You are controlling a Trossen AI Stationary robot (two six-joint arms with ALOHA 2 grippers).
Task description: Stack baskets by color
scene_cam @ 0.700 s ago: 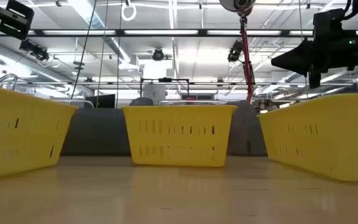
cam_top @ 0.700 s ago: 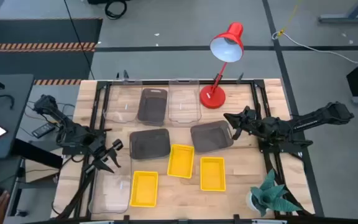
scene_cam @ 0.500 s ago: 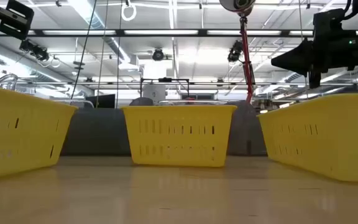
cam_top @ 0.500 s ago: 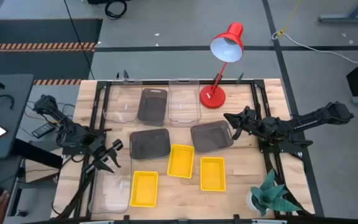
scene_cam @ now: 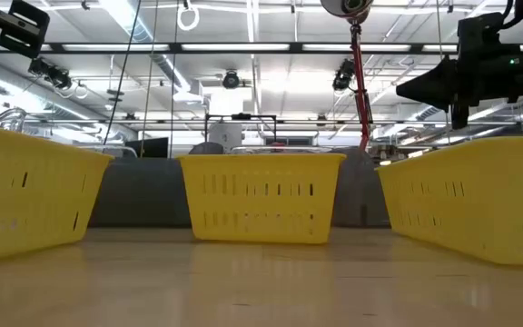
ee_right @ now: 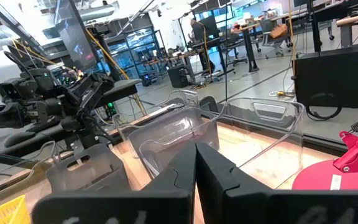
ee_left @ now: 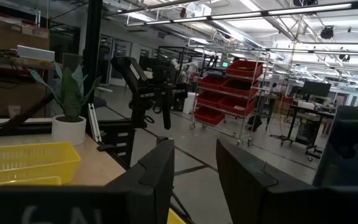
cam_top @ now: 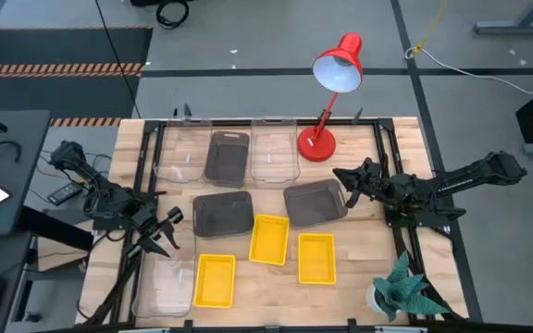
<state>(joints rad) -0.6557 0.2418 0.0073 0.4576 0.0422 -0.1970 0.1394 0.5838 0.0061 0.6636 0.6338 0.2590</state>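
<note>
Three yellow baskets [cam_top: 269,239] [cam_top: 316,257] [cam_top: 215,279] rest flat on the table near its front. Dark grey baskets [cam_top: 223,213] [cam_top: 315,203] [cam_top: 227,155] and clear baskets [cam_top: 274,153] [cam_top: 181,157] [cam_top: 167,285] rest around them. My left gripper [cam_top: 165,231] [ee_left: 194,168] hovers open above the table's left edge, between a dark grey and a clear basket. My right gripper [cam_top: 340,176] [ee_right: 196,168] is shut and hovers just right of a dark grey basket, pointing toward the table's left. Neither touches anything.
A red desk lamp [cam_top: 327,92] stands at the far middle-right, its base [ee_right: 347,168] beside a clear basket. A potted plant [cam_top: 405,291] sits at the near right corner. A dark frame runs along the table's left, right and far edges.
Both arms and all baskets have kept still. A person's hand at the desk left of the table has left the high view.
</note>
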